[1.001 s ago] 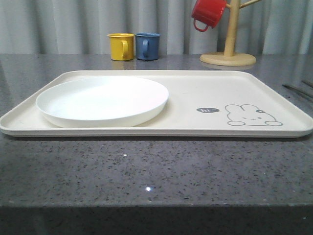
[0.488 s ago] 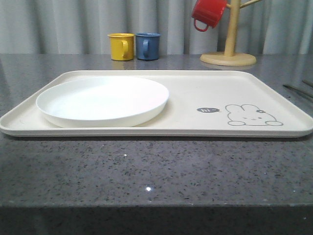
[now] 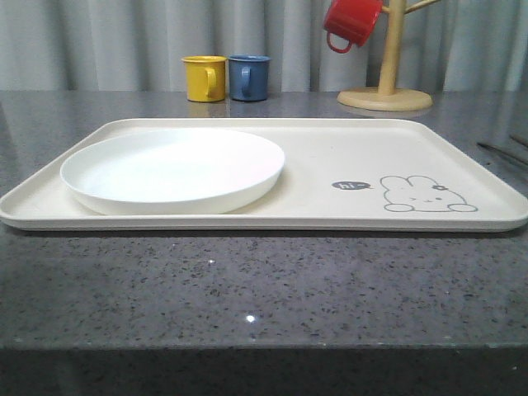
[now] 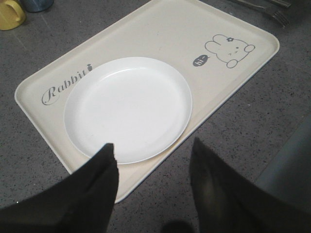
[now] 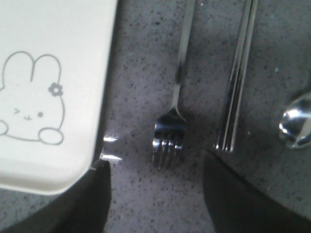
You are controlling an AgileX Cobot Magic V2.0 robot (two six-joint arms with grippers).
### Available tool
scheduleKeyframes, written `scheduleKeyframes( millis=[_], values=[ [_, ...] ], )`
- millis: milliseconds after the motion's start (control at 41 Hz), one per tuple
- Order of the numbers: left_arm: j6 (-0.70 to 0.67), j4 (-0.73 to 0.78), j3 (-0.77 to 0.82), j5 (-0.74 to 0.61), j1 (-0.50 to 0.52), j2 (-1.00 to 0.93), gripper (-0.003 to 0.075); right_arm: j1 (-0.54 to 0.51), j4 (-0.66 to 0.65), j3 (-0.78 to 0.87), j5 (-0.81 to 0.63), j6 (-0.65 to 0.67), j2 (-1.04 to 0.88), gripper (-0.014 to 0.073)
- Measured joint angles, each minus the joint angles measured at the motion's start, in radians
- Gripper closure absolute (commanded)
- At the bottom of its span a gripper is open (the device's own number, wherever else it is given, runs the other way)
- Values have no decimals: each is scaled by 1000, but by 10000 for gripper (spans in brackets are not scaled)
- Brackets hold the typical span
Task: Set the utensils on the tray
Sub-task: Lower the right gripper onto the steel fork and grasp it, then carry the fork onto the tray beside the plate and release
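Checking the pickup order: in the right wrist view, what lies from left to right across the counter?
Tray → fork → chopsticks → spoon, all three utensils on the counter beside the tray.

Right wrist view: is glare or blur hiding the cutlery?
Right wrist view: slightly soft; bright glints on the fork tines and spoon bowl, yet both and the chopsticks stay readable; the open jaws are dark and blurred. Front view: sharp, with small specular sparkles on the countertop.
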Motion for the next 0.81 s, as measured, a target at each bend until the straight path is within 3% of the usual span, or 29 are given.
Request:
scheduleKeyframes(
  millis=[342,562,806],
  values=[
    [0,0,0,-2,0,0,385,0,-57,-157,47,21,266,153],
    [0,0,0,-2,0,0,385,0,-61,-209,49,25,364,252],
    [0,0,0,-2,0,0,385,0,-64,-221,49,27,414,281]
  ],
)
